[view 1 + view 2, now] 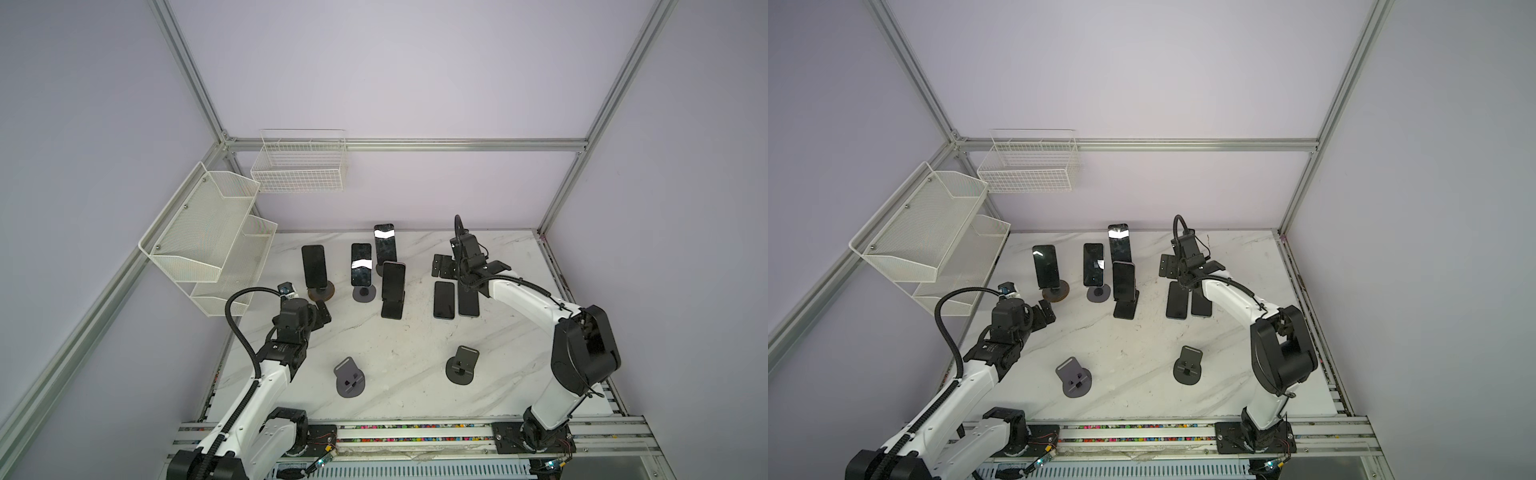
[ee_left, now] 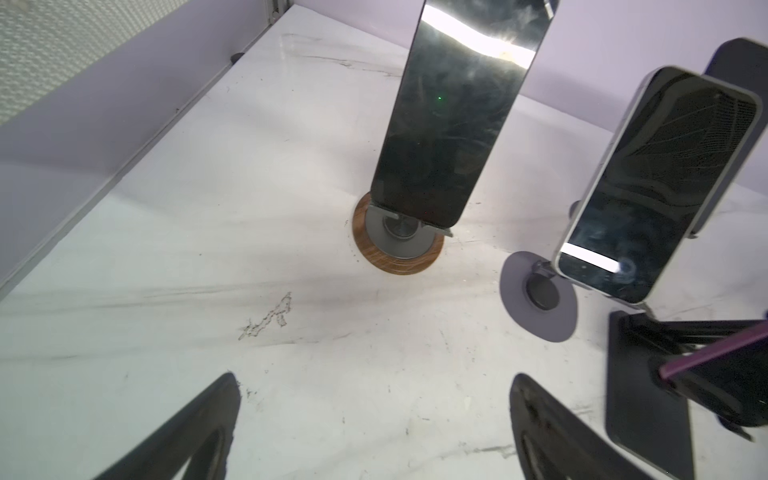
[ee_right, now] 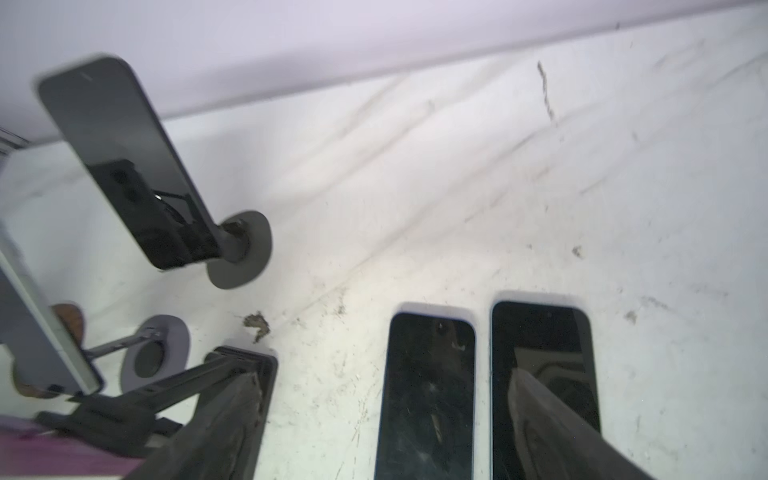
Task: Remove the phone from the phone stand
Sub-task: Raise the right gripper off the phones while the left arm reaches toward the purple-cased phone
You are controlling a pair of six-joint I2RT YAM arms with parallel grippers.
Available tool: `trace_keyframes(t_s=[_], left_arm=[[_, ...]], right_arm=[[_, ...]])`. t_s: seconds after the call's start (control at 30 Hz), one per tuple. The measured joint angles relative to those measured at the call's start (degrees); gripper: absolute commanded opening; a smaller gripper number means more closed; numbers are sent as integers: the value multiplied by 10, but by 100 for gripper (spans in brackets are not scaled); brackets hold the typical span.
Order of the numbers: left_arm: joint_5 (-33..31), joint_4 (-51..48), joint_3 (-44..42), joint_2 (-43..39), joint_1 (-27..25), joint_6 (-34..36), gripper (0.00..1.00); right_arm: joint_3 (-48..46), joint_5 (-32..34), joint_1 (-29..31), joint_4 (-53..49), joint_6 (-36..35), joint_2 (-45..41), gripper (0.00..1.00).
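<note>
Right pincer [image 3: 382, 374] gapes above flat phones [image 3: 428, 395]; left pincer [image 2: 374, 380] gapes over open marble [image 2: 208, 249].

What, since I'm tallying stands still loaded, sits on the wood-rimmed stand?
A black phone stands nearly upright on the wood-rimmed stand, bottom edge in its cradle. The phone covers whatever support rises behind it.

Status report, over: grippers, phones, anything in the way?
Left gripper open, empty, facing the phone on the wood-base stand. Right gripper open above two phones lying flat. Four phones on stands, two stands bare. Path clear.
</note>
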Motion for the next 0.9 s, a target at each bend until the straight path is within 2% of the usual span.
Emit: trace_keyframes(t_s=[0.27, 0.43, 0.6, 0.77, 0.9], left_arm=[[122, -69, 97, -21, -1, -18, 100], [164, -95, 119, -22, -35, -16, 100], [154, -112, 145, 7, -93, -3, 100], [88, -115, 190, 38, -174, 24, 100], [42, -109, 235, 84, -219, 44, 100]], right_arm=[[-78, 12, 0, 64, -22, -102, 97], [-146, 44, 0, 110, -28, -131, 97], [-249, 68, 0, 185, -24, -163, 97], [-336, 85, 0, 285, -21, -185, 97], [-393, 87, 0, 361, -22, -200, 97]])
